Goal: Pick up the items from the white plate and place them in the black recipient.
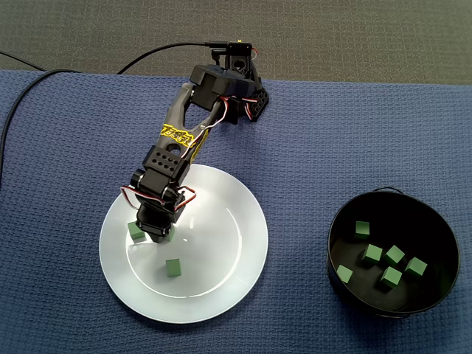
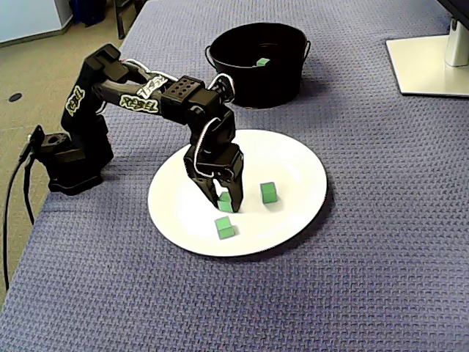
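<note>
When inspected in both fixed views, found end effector [image 2: 228,207] lowered onto white plate [image 2: 300,165], jaws closed on one green cube [image 2: 226,201] resting there. Noted second cube [image 2: 226,228] just beside the fingertips and third cube [image 2: 268,192] near, both loose on plate. Counted six stored cubes [image 1: 372,254] inside black container [image 1: 435,221], set on blue surface [image 1: 59,295] well apart from plate.
</note>
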Controlling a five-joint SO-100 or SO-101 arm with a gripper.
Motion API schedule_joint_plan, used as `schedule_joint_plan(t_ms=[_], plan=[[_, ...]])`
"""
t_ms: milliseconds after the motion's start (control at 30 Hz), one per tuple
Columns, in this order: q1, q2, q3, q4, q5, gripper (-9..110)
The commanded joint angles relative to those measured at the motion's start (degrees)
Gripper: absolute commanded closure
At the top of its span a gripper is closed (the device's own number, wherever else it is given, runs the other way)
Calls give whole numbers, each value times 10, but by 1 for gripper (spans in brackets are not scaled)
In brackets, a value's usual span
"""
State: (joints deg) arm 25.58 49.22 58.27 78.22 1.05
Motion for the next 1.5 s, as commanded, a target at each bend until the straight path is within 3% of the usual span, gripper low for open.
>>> schedule_joint_plan(t_ms=[0,100,233,433,633,800,1000,1100,1133,1267,1367,1467], plan=[[24,106,23,2,33,102],[58,250,45,25,56,102],[31,484,28,16,1,102],[-307,667,72,-2,-171,102],[-554,498,22,-39,-389,102],[-611,222,-125,-36,-428,102],[-616,99,-116,-140,-380,100],[-614,115,-111,-97,-384,55],[-612,130,-116,-67,-398,52],[-556,245,-121,51,-495,62],[-455,345,-108,146,-655,65],[-304,427,-49,166,-839,65]])
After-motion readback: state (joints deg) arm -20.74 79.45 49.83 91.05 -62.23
